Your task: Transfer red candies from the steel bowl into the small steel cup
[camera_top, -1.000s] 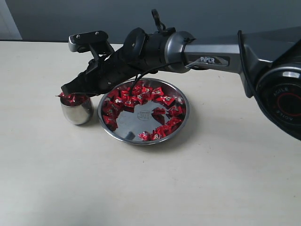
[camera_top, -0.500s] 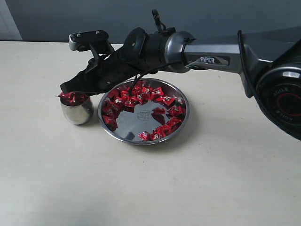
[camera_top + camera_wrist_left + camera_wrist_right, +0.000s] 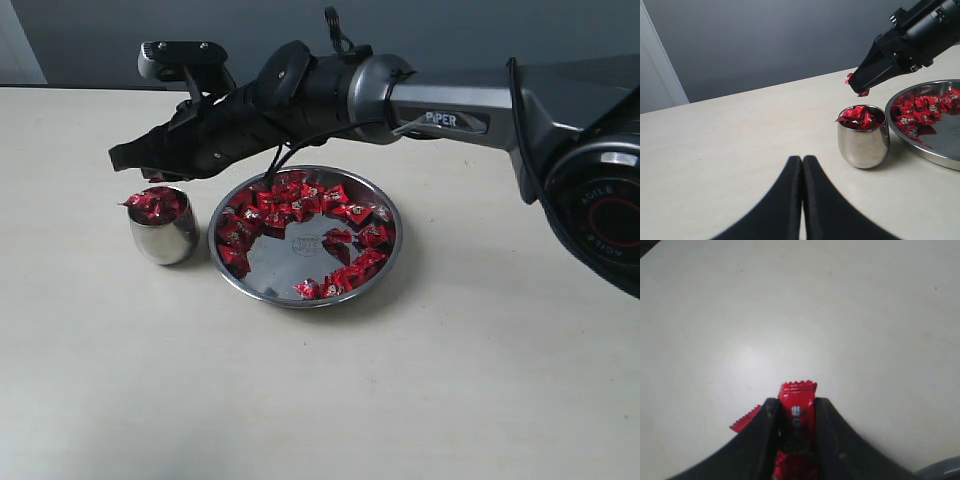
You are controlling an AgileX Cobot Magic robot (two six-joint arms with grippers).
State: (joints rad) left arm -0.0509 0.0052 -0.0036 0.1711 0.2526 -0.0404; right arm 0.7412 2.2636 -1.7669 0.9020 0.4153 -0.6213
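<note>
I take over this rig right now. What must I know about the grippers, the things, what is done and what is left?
Right gripper: jaws shut on one red candy, raised near the small steel cup, not released yet.
Left gripper: jaws shut, empty, over the table.
Cup stands upright beside the steel bowl, heaped to its rim.
Done: several candies in the cup.
Left: drop the held one, then move the many red candies in the bowl; the cup looks nearly full, so some may spill.

Right arm (image 3: 450, 105) stretched out, its fingers (image 3: 760, 440) pinching a red candy (image 3: 797, 407); left fingers (image 3: 785, 200) pressed together
</note>
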